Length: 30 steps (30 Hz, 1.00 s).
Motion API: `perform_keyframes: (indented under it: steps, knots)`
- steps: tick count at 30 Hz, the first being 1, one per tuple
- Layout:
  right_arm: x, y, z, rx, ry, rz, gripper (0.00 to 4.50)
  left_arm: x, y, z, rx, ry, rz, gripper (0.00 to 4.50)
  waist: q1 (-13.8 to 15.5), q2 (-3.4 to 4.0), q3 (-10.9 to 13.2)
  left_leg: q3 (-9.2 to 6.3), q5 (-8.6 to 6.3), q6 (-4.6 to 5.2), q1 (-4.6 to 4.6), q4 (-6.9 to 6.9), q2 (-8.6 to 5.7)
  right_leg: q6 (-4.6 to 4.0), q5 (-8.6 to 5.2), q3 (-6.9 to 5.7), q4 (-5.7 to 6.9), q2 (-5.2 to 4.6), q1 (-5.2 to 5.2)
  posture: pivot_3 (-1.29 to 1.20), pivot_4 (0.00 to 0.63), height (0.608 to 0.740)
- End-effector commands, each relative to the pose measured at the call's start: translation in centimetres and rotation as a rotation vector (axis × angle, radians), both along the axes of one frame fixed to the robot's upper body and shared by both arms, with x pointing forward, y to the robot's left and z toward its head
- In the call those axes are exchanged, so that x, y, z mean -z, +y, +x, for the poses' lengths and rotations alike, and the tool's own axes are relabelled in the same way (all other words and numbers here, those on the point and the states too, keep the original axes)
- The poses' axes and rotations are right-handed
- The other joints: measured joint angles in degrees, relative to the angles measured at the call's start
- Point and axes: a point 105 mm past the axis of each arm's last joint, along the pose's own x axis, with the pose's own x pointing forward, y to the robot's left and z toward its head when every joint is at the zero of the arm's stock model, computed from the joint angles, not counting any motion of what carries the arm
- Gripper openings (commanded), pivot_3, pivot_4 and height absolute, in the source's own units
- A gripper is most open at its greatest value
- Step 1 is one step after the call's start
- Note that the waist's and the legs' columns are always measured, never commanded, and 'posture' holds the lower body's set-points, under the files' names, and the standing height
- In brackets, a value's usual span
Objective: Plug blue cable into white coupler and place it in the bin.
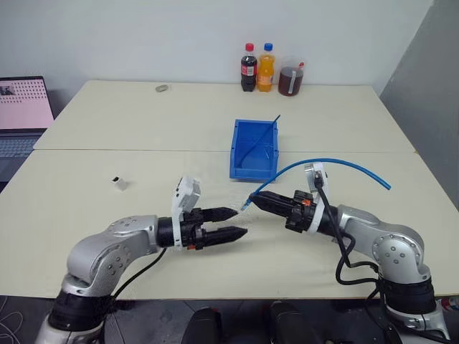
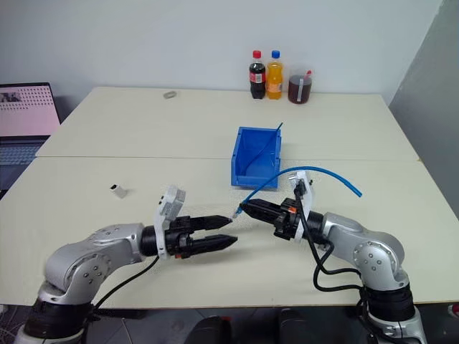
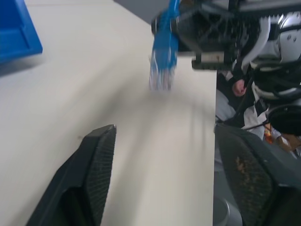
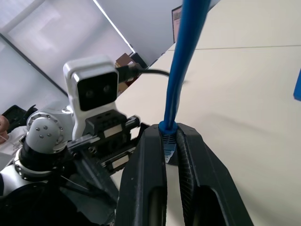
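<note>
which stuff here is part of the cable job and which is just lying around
Job:
- cable, plug end pinched in the right hand
- coupler, loose on the table
- bin
- left hand, open, holding nothing

Lying about:
- three drink bottles at the far edge
- small grey object
- laptop
- dark-blue strand leaning in the bin

- Rectangular bright blue plastic bin (image 1: pixel 254 148): smooth, slightly glossy walls.
- Thin light-blue flexible cable (image 1: pixel 337 164): smooth, rubbery-looking sheath.
- Wide cream table top (image 1: pixel 107 122): smooth, matt.
- Black gripper fingers (image 3: pixel 96 162): matt, finely ribbed pads.
</note>
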Motion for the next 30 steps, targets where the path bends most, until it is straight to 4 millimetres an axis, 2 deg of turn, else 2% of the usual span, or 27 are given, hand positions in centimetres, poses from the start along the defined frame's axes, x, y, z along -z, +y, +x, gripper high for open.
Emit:
perform_keyframes:
  steps: [1,10,14,18,20,23,28,30]
  knots:
    - [-0.8,-0.1,0.0,-0.006,-0.047,0.019,0.06,-1.0,0.7,0.0,-0.020,-0.064,0.013,4.48,0.0,-0.04,0.0,0.00,0.00,0.00,0.00,0.00,0.00,0.00,0.00,0.00,0.00,0.00,0.00,0.00,0.150,0.740]
    - [-0.8,-0.3,0.2,-0.005,-0.069,0.003,0.05,0.3,3.7,2.0,-0.308,-0.100,0.060,4.50,0.0,-0.11,0.1,0.01,0.00,0.00,0.00,-0.03,0.01,-0.04,-0.02,0.01,0.00,-0.04,-0.01,0.00,0.150,0.740]
    - [-0.4,-0.2,0.2,-0.013,-0.080,-0.019,0.05,1.2,5.6,4.4,-0.568,-0.198,0.152,4.50,0.1,-0.18,0.1,0.00,0.00,0.00,0.00,-0.02,0.00,-0.03,-0.02,0.01,0.00,-0.08,-0.01,0.00,0.150,0.740]
    - [-0.2,-0.1,0.3,-0.020,-0.088,-0.033,0.05,1.4,7.1,5.6,-0.785,-0.268,0.193,4.50,0.1,-0.22,0.2,0.00,0.00,0.00,-0.01,-0.01,0.00,-0.03,-0.01,0.01,-0.01,-0.10,0.00,0.00,0.150,0.740]
    - [-0.1,0.0,0.3,-0.022,-0.091,-0.038,0.05,1.5,8.1,5.9,-0.905,-0.301,0.224,4.50,0.1,-0.23,0.2,0.00,0.00,0.00,-0.03,-0.02,0.01,-0.03,-0.01,0.02,-0.01,-0.12,-0.01,0.00,0.150,0.740]
    - [0.1,0.0,0.4,-0.026,-0.098,-0.051,0.05,1.9,10.9,6.4,-1.133,-0.302,0.295,4.50,0.1,-0.26,0.2,-0.02,-0.01,-0.01,-0.02,-0.02,0.02,-0.03,-0.01,0.01,0.00,-0.18,-0.01,0.00,0.150,0.740]
    - [0.1,0.0,0.6,-0.034,-0.105,-0.058,0.05,2.2,14.9,6.4,-1.410,-0.251,0.324,4.50,0.1,-0.30,0.2,-0.03,-0.01,-0.01,-0.02,-0.01,0.05,-0.03,0.00,-0.01,0.03,-0.17,-0.01,0.00,0.150,0.740]
    - [0.1,0.0,0.7,-0.036,-0.107,-0.060,0.05,2.1,15.6,6.5,-1.477,-0.231,0.316,4.50,0.2,-0.33,0.2,-0.03,-0.01,-0.01,-0.02,-0.01,0.02,-0.03,0.00,-0.03,0.03,-0.17,0.00,0.00,0.150,0.740]
